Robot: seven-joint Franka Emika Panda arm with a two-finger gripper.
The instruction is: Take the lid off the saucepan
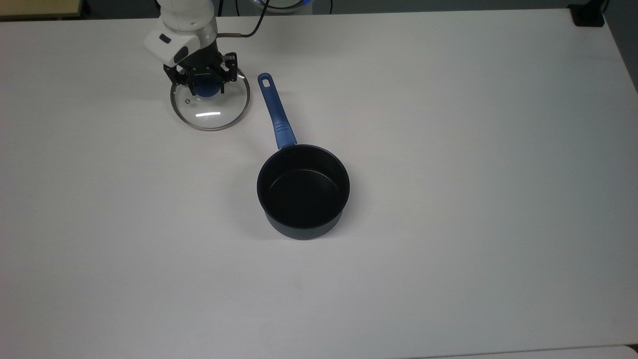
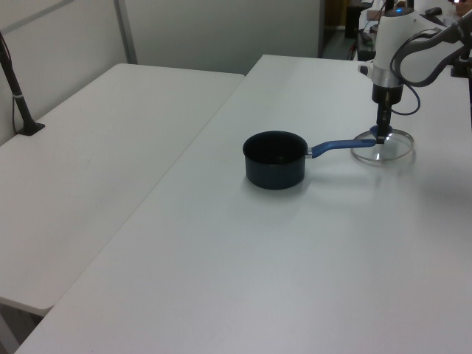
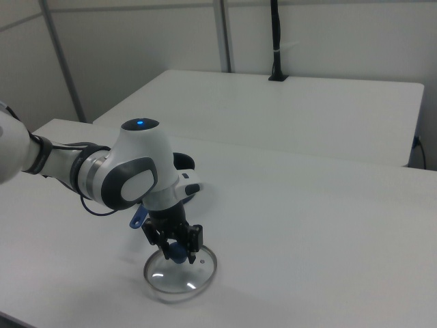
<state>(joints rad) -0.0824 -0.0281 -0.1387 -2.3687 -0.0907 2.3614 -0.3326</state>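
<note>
My fingers (image 1: 205, 84) are opening around the blue knob (image 1: 205, 88) of the lid (image 1: 210, 106), one finger on either side of it, with the knob still in the gap between them. The lid lies low over the white surface (image 1: 448, 149), flat or nearly so; I cannot tell whether its metal rim is touching down all round. In the top view it sits toward the upper left, just beside the eyelet end of the pan's long blue handle (image 1: 275, 111), with a narrow strip of bare surface between the rim and the handle.

The saucepan (image 1: 303, 188) stands upright and uncovered near the middle of the surface, well apart from the lid, its black inside open to view. Its handle runs toward the top view's upper left.

In the left view my fingers (image 2: 381, 133) reach straight down onto the lid (image 2: 382, 150), which lies at the far end of the handle, to the left view's right of the saucepan (image 2: 274, 158). In the right view my fingers (image 3: 177, 247) stand over the glass disc (image 3: 181, 275), my white arm (image 3: 130, 171) bent above them.
</note>
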